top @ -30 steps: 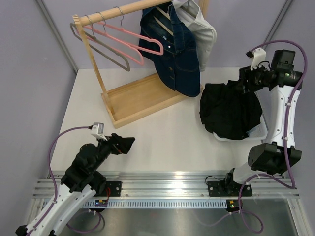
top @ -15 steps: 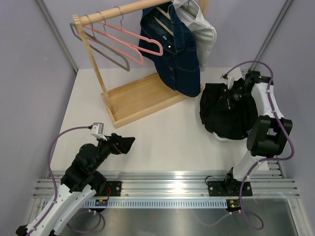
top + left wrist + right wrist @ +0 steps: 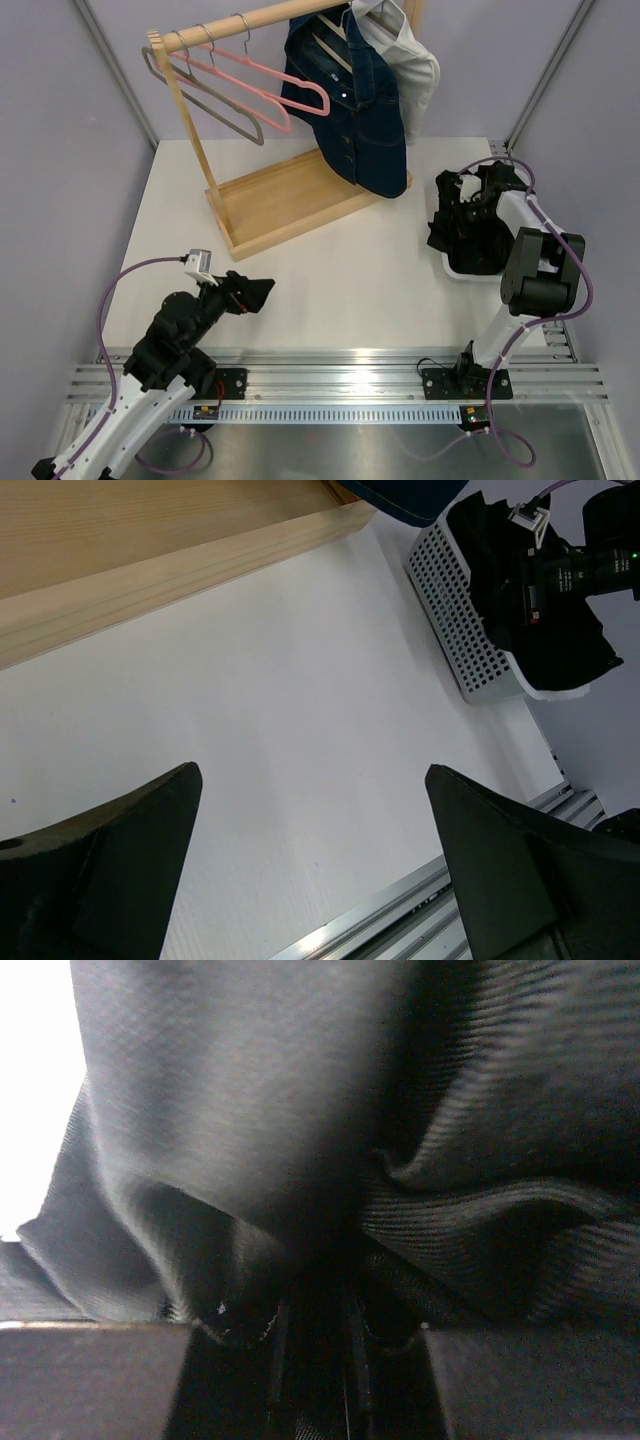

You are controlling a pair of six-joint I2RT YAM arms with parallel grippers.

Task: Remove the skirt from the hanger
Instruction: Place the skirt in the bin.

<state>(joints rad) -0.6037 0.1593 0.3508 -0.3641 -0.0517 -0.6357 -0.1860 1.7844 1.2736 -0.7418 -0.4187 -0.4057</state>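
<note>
A black skirt [image 3: 470,240] lies bunched in a white perforated basket [image 3: 450,268] at the right of the table, off any hanger. My right gripper [image 3: 462,195] is pressed down into it. In the right wrist view dark folds of the skirt [image 3: 300,1110] fill the frame and run between the fingers of the right gripper [image 3: 310,1345], which is shut on the cloth. The left wrist view shows the skirt [image 3: 560,640] heaped in the basket [image 3: 450,610]. My left gripper [image 3: 255,290] [image 3: 310,780] hovers wide open and holds nothing, well above the near left of the table.
A wooden rack with a tray base [image 3: 280,200] stands at the back. It carries bare pink hangers [image 3: 270,85], a grey hanger [image 3: 215,105], a denim garment [image 3: 350,110] and a white shirt [image 3: 410,60]. The metal rail [image 3: 330,375] runs along the near edge.
My right arm came almost straight down onto the basket. Its jaws closed on the skirt, which went from a wide spread to a tighter bundle. The left arm stayed still.
</note>
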